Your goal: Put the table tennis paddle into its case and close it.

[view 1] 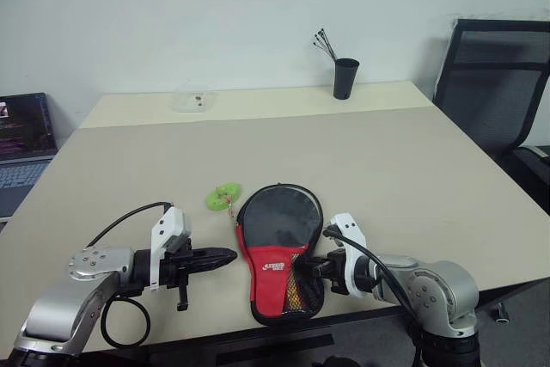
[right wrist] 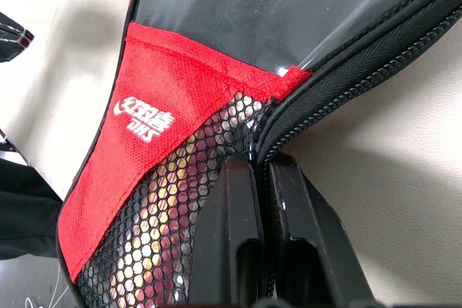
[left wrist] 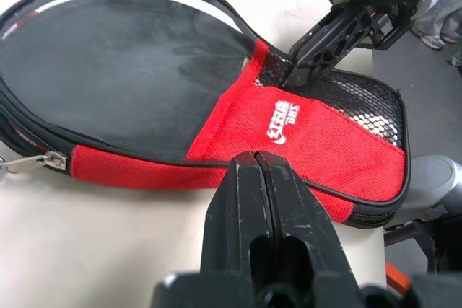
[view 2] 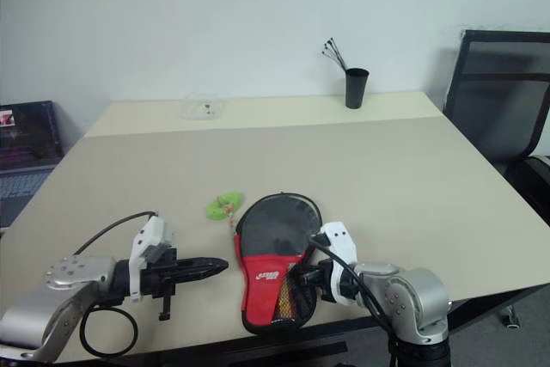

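The soft black and red paddle-shaped fabric case [view 1: 280,251] lies flat on the pale bench [view 1: 387,169], low in the middle of the left eye view. It looks light and floppy, so it may bunch up or slide when pulled. The zip edge is the best place to hold. The right pincer [right wrist: 261,171] is pressed shut on that zip edge beside the mesh pocket. The left pincer [view 1: 225,256] is shut and holds nothing, just beside the case.
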Controlling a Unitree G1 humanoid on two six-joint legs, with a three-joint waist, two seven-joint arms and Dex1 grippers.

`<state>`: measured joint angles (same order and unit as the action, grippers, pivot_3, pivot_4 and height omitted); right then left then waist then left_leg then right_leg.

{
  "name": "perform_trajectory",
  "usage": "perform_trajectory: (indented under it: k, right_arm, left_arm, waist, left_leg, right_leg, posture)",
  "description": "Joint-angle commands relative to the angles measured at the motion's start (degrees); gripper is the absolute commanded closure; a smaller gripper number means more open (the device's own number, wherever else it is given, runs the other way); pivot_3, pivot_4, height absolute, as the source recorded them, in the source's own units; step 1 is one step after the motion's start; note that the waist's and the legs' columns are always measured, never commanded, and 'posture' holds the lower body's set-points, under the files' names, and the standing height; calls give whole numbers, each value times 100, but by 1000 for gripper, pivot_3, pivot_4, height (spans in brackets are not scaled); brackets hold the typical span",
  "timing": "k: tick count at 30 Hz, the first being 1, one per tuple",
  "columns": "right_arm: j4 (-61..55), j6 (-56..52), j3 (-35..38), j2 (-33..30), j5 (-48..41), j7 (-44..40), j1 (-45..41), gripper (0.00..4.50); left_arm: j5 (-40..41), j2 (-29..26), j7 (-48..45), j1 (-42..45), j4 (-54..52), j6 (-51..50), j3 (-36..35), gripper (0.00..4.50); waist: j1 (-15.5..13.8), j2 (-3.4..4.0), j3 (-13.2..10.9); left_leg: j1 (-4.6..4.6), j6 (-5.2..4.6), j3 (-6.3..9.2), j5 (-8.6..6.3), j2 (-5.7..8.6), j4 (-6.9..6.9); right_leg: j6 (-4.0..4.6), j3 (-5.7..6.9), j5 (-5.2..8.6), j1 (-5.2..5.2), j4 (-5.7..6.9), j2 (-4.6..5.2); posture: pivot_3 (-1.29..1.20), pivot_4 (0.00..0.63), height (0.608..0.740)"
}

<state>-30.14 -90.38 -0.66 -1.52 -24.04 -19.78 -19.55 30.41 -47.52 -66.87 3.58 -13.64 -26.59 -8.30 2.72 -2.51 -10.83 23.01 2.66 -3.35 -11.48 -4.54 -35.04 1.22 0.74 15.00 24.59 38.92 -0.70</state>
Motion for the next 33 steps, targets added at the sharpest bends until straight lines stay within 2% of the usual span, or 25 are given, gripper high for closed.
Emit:
perform_trajectory:
  k: [1,2,8,10,14,20,23,28,33]
  right_arm:
    - [-203,-50,47,0,-119,50,-66,3958]
    - [-223,-55,57,-4,-120,62,-80,3780]
    - [-704,-140,57,-133,-180,108,-314,1799]
    - [-838,-121,77,-227,-263,13,-416,1288]
    - [-807,497,140,-962,-761,-784,-952,22]
    - [-738,803,-43,-1807,-1239,-1424,-1084,22]
    - [-748,885,19,-1943,-1402,-1468,-998,22]
    - [-228,1737,-306,-2335,-955,-1338,-1156,22]
    - [292,2563,-168,-2592,-771,-1561,-1470,22]
  left_arm:
    - [-6,9,41,39,-9,167,-83,4500]
    - [-11,16,51,34,-4,183,-83,4500]
    - [-25,77,145,-6,31,269,-121,4500]
    - [-26,80,159,-19,44,296,-123,4500]
    - [-107,96,202,-82,139,444,-118,4500]
    - [-129,80,228,-109,160,486,-127,4500]
    - [-126,66,239,-119,199,499,-180,4500]
    - [-127,58,283,-139,229,482,-233,4500]
    - [-109,30,343,-175,217,395,-320,4500]
  waist:
    - [0,-1,1]
    - [0,-2,1]
    - [3,-2,1]
    - [2,-3,2]
    - [11,-3,1]
    - [2,-5,2]
    - [6,-5,2]
    - [8,-6,3]
    - [5,-6,3]
  left_leg:
    - [0,0,0,0,0,0]
    - [0,0,0,0,-1,0]
    - [0,0,0,0,-1,0]
    - [0,0,1,0,-1,0]
    - [0,0,-3,0,-1,0]
    - [1,-1,-1,0,4,5]
    - [1,-1,-1,0,3,7]
    - [-1,0,-1,0,4,5]
    - [-2,-1,-2,0,3,6]
  right_leg:
    - [0,0,0,0,0,0]
    - [0,0,0,0,0,0]
    - [0,1,0,1,1,-2]
    - [0,1,0,1,1,-2]
    - [0,-2,0,2,1,-1]
    - [5,4,3,2,-2,-4]
    - [6,2,4,3,-3,-5]
    - [5,2,3,3,0,-4]
    - [6,2,3,3,-1,-6]
  posture:
    - [0,150,740]
    - [0,150,740]
    - [0,150,740]
    - [0,150,740]
    - [0,150,740]
    - [0,150,740]
    - [0,150,740]
    - [0,150,740]
    - [0,150,740]
